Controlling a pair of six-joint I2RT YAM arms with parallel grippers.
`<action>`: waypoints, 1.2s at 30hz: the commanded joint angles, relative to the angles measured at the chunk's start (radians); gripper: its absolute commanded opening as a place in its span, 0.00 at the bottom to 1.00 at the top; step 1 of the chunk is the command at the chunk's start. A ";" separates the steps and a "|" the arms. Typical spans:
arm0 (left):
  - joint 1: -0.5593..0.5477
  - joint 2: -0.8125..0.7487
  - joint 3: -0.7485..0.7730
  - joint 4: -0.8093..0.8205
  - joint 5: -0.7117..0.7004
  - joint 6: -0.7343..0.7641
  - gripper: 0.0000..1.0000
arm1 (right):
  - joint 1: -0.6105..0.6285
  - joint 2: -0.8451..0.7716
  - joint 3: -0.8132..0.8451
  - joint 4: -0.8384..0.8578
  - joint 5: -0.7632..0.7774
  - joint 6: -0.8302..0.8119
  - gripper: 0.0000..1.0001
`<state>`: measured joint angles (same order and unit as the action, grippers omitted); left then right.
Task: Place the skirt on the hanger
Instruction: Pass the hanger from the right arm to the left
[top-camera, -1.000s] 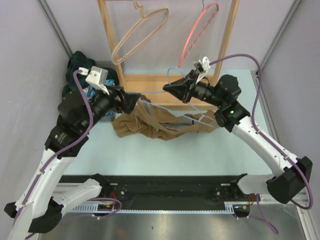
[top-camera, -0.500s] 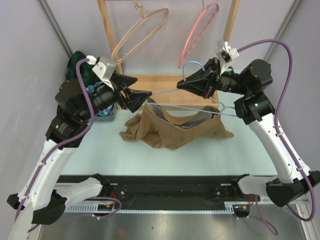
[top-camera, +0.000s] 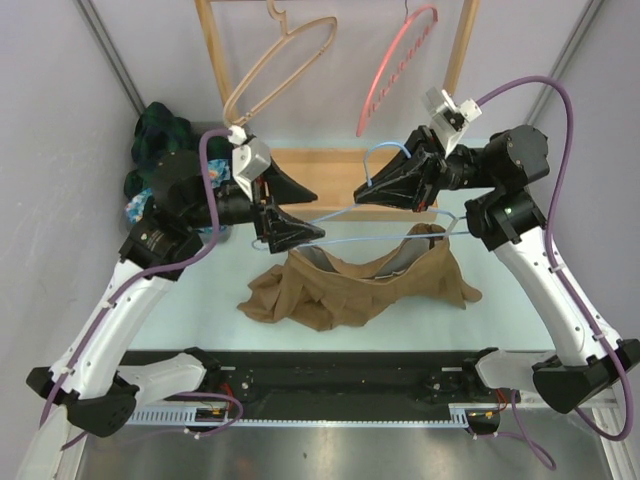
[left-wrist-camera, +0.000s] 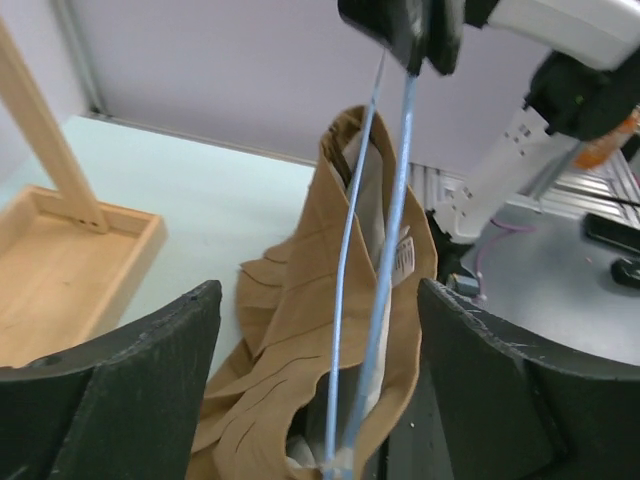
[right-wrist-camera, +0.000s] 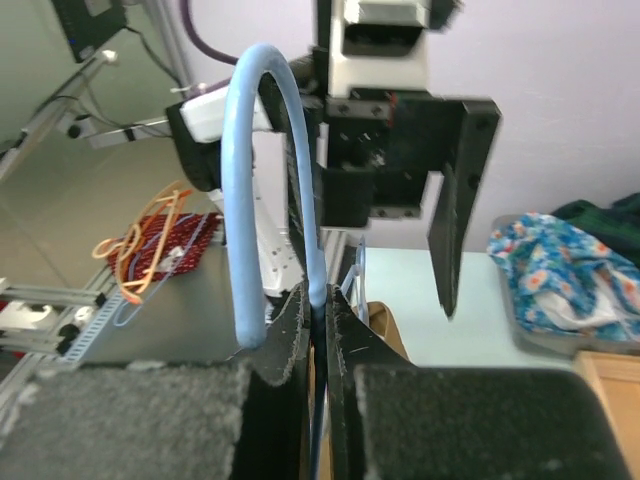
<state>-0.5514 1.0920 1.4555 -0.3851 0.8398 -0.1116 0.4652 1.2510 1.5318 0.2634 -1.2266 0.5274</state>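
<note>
A blue hanger (right-wrist-camera: 240, 200) bars the middle above the hanging brown skirt (top-camera: 350, 290). Bare table (top-camera: 420, 335) lies open along the near edge; the wooden rack (top-camera: 340, 165), with tan hanger (top-camera: 283, 58) and red hanger (top-camera: 392, 68), closes the back, a heap of clothes (top-camera: 160, 130) the far-left corner.

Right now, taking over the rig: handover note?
Right gripper: shut on the hanger below its hook, holding it above the table.
Left gripper: open, fingers either side of the hanger's wires near its left end, gripping nothing.
Skirt: waist caught on both ends of the hanger, rest hanging below.
Done: hanger raised, skirt on at both ends.
Left: close the left gripper on the hanger, then likely let go with the right and hang it up.
</note>
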 joint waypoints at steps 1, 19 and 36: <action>0.001 0.003 -0.064 0.023 0.152 0.046 0.77 | 0.038 -0.009 0.008 0.094 -0.010 0.052 0.00; -0.002 -0.144 -0.072 -0.075 -0.263 0.026 0.00 | 0.050 0.004 -0.019 -0.036 0.122 -0.049 0.10; -0.016 -0.313 -0.029 -0.256 -0.551 0.085 0.00 | 0.043 -0.097 -0.041 -0.342 0.926 -0.348 0.66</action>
<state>-0.5671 0.8375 1.3525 -0.6483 0.4252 -0.0845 0.5129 1.1931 1.4857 -0.0120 -0.6338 0.2523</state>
